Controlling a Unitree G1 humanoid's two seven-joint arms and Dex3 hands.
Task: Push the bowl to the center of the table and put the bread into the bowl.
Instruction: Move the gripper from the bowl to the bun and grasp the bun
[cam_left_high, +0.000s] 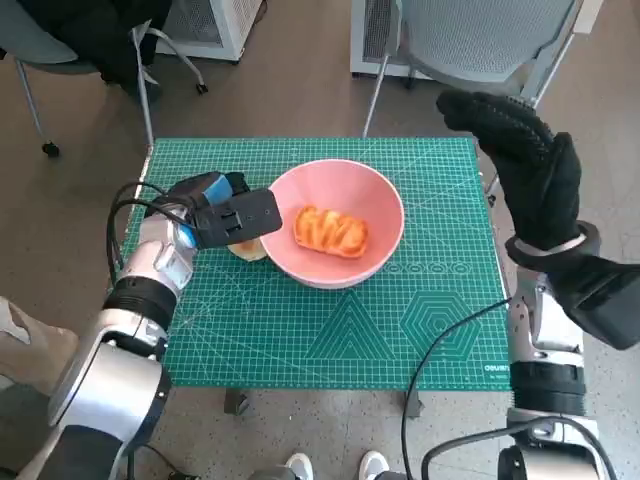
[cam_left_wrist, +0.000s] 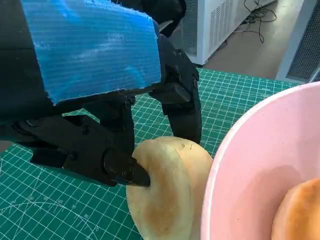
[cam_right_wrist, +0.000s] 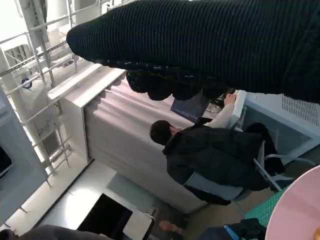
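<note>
My left hand (cam_left_high: 225, 215) pinched a pale round bun (cam_left_wrist: 167, 187) just outside the pink bowl (cam_left_high: 385, 195), touching its wall, I think so that it could be lifted over the rim. A glazed twisted bread (cam_left_high: 331, 231) lay inside the bowl, beyond my fingers (cam_left_wrist: 182, 107). My right hand (cam_left_high: 525, 165) hung raised, well apart, holding nothing; how far it was open I could not tell. The bowl stood near the middle of the green counter (cam_left_high: 300, 330). The bun's underside was hidden.

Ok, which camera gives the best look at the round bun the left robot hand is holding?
The left wrist view: the round bun shows at its lower middle, held by the left robot hand beside the pink bowl. The head view shows a sliver; the right wrist view, none.
</note>
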